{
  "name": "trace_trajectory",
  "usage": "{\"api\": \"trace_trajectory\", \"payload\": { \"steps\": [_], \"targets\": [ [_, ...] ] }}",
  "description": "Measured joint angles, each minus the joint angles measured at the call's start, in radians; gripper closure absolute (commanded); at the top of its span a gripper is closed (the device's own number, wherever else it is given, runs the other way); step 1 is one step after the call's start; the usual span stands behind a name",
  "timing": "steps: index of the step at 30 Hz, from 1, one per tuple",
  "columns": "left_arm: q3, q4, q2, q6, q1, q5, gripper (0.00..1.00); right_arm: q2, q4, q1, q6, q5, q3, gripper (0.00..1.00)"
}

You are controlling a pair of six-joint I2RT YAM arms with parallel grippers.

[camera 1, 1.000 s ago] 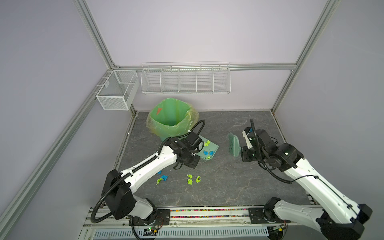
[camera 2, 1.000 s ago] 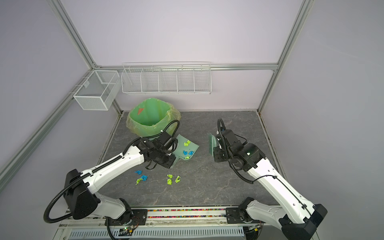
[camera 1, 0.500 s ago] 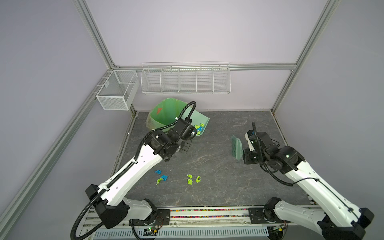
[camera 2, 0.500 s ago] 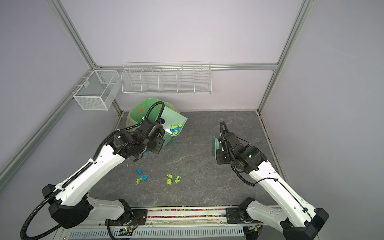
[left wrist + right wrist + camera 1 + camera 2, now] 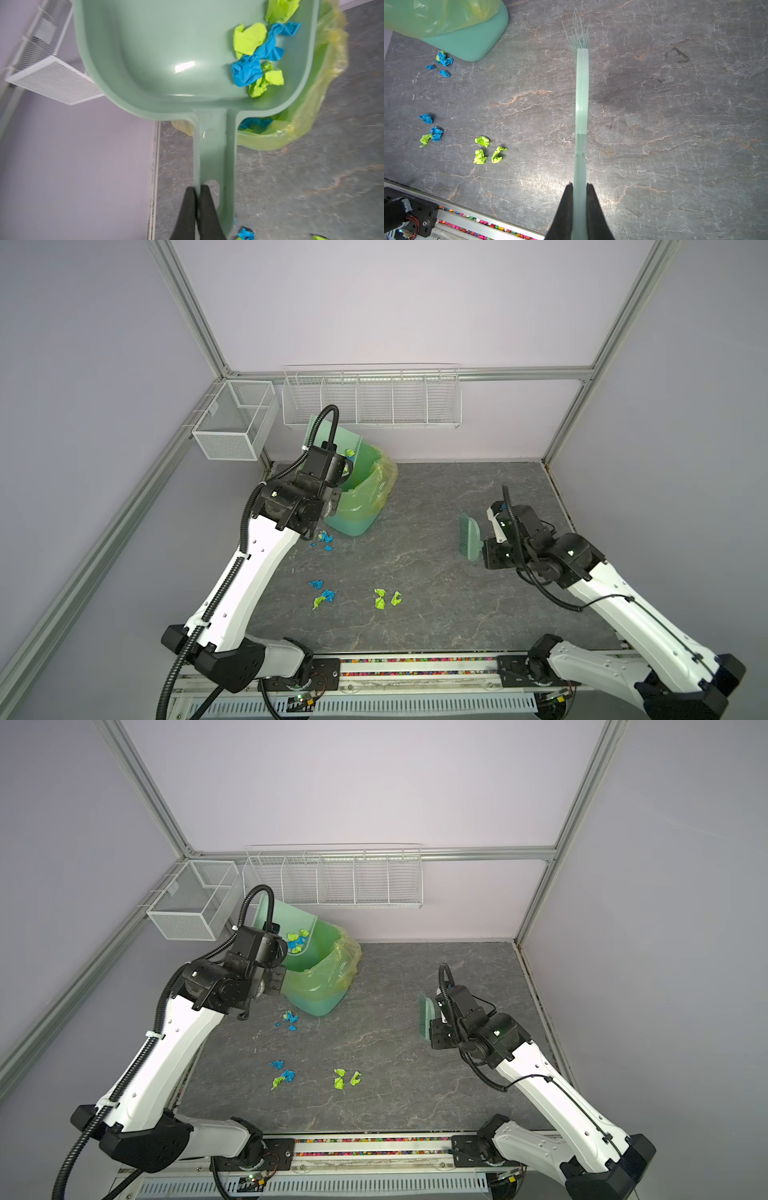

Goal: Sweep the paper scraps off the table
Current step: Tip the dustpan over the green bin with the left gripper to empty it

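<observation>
My left gripper (image 5: pixel 197 187) is shut on the handle of the pale green dustpan (image 5: pixel 166 52), which is lifted and tilted over the rim of the bagged green bin (image 5: pixel 357 510). Several blue and lime paper scraps (image 5: pixel 255 56) lie in one corner of the pan. More paper scraps lie on the table (image 5: pixel 436 593): blue ones beside the bin (image 5: pixel 324 537), a blue and lime group (image 5: pixel 322 593), and lime ones (image 5: pixel 380 599) nearer the front. My right gripper (image 5: pixel 580 184) is shut on the pale green brush (image 5: pixel 581 93), held above the table's right side (image 5: pixel 469 537).
A small wire basket (image 5: pixel 235 418) and a long wire rack (image 5: pixel 372 400) hang on the back walls above the bin. Aluminium framing borders the table, and the arms' base rail (image 5: pixel 415 668) runs along the front edge.
My left arm has lifted the dustpan with its scraps off the table and swung it back over the bin. The right arm has kept the brush in about the same place.
</observation>
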Motion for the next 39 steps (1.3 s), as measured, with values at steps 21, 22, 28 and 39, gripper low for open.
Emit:
{"api": "trace_trajectory", "payload": {
  "steps": [21,22,28,39],
  "targets": [
    [-0.352,0.701,0.067,0.665,-0.008,-0.678,1.00,0.000,0.063,-0.003,-0.010,-0.021,-0.042,0.93],
    [-0.352,0.713,0.065,0.679,-0.008,-0.682,1.00,-0.002,0.063,-0.003,-0.010,-0.025,-0.046,0.93],
    [-0.353,0.750,0.059,0.735,-0.010,-0.693,1.00,-0.007,0.066,-0.007,-0.013,-0.034,-0.050,0.93],
    [-0.225,0.489,0.079,0.520,-0.028,-0.576,1.00,-0.012,0.070,-0.008,-0.017,-0.050,-0.050,0.93]
  ]
}}
